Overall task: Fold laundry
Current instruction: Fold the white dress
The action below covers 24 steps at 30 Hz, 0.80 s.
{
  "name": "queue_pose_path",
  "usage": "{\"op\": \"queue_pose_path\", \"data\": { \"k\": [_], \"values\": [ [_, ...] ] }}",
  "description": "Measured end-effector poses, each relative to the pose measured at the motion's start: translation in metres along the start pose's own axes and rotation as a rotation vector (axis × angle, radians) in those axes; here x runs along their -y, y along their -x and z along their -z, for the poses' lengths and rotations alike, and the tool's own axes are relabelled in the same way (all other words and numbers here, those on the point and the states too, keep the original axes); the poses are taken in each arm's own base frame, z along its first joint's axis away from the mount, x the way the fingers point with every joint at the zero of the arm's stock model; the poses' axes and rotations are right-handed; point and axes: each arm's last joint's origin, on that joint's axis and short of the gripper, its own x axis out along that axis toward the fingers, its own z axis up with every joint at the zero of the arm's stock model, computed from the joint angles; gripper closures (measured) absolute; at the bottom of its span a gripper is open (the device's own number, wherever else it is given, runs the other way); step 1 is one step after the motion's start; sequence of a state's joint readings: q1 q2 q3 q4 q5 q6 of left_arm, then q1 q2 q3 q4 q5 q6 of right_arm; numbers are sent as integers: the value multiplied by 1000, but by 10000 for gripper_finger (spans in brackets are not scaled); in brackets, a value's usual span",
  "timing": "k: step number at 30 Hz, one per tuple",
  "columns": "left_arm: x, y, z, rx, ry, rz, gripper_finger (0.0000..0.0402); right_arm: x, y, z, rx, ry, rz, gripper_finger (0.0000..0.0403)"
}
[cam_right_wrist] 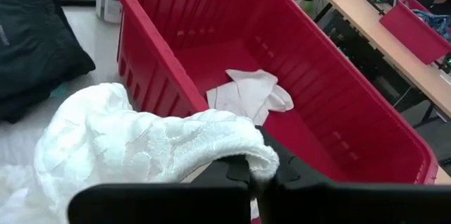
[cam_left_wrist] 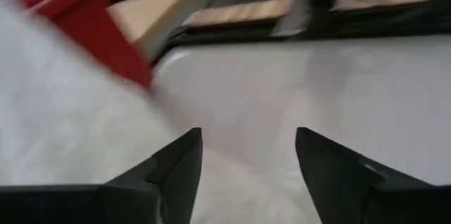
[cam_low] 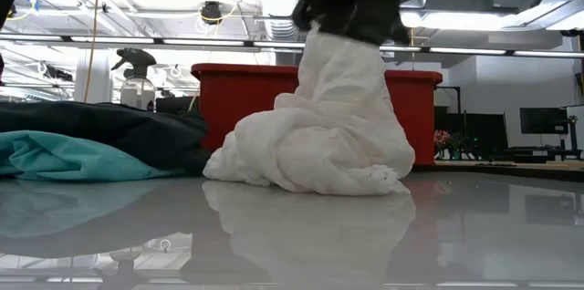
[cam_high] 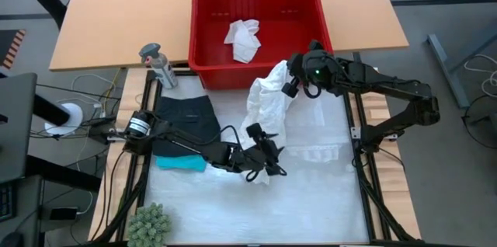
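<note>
Right wrist view: white garment (cam_right_wrist: 134, 146) pinched between right gripper (cam_right_wrist: 255, 175) fingers

You can't see the teal garment (cam_high: 182, 163) properly, it's mostly buried under the black shorts (cam_high: 186, 121); left wrist view's just blur.

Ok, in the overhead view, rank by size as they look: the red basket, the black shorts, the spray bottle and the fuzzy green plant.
1. Red basket
2. Black shorts
3. Fuzzy green plant and spray bottle: they look about alike, and the plant is cut off by the picture's edge, so I won't rank them.
</note>
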State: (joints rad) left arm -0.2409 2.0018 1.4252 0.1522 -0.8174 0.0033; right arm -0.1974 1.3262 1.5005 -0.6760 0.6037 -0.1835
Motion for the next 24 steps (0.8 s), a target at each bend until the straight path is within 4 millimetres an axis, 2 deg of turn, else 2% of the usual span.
{"op": "queue_pose_path", "data": {
  "k": [4, 8, 10, 13, 17, 24],
  "values": [
    [-5, 0, 0, -8, 4, -141, 172, 0, 0, -1, 6, -4, -1, 379],
    [-5, -1, 0, -8, 49, -95, 172, 0, -1, -2, 18, -14, 2, 379],
    [-3, -6, 5, -13, 112, -80, 174, 0, -1, -2, 19, -15, 2, 379],
    [4, -13, 16, -39, 102, -98, 179, 0, -1, -2, 19, -15, 2, 379],
    [20, -27, 20, -47, -6, -154, 187, 0, -1, -2, 19, -17, 0, 379],
    [48, -49, 23, -94, -327, -425, 192, -1, -1, -2, 20, -14, -27, 379]
  ]
}}
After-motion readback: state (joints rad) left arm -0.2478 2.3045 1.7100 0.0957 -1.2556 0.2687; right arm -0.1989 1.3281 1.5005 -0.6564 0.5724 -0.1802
